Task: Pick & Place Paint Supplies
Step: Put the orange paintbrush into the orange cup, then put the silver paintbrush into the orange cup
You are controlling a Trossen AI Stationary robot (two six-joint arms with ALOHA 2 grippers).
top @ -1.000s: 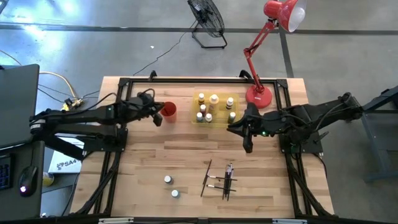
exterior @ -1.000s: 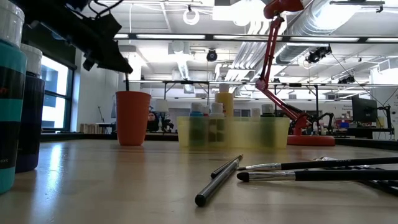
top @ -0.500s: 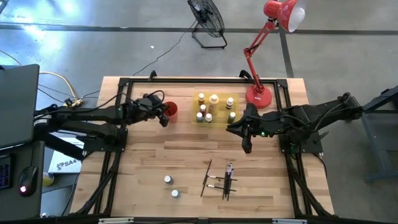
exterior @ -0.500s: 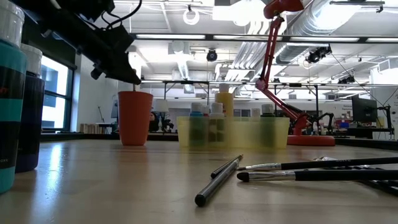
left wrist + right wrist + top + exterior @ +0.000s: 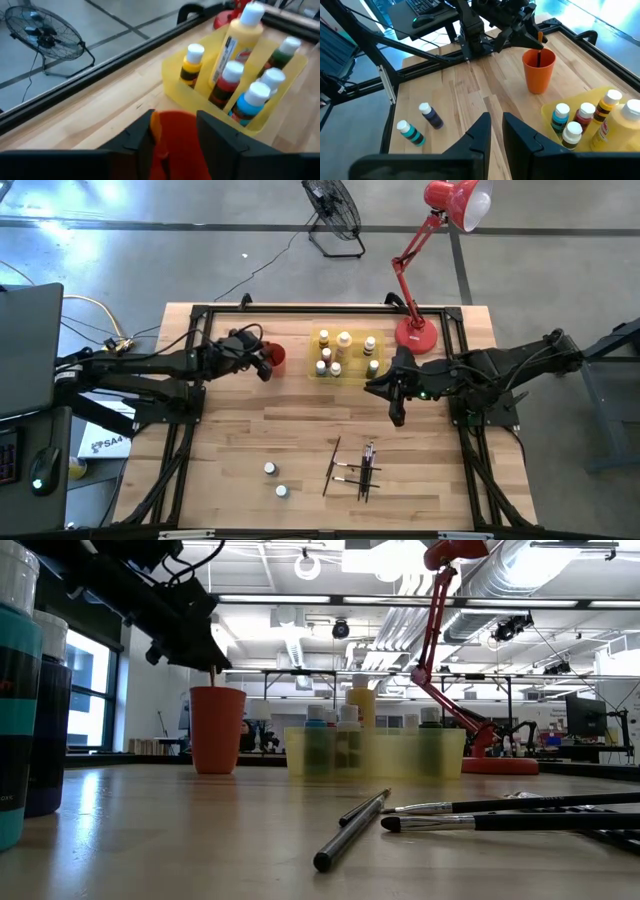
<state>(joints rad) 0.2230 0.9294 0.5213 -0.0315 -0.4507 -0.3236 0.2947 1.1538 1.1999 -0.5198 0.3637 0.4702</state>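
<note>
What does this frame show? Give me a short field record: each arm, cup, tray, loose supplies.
left gripper: over the red cup, fingers apart
brush in cup: standing upright inside, dark handle
right gripper: hovering mid-table beside the tray, holding nothing
yellow tray: holds several capped bottles
loose bottles: two, near front edge
loose brushes: cluster lying flat, front centre

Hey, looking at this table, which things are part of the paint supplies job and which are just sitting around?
Part of the job:
- bottles in the yellow tray
- two loose bottles
- loose paintbrushes
- brush in the red cup
- left gripper above the red cup

Just lying about:
- red desk lamp
- fan on the floor
- right gripper, waiting mid-table
</note>
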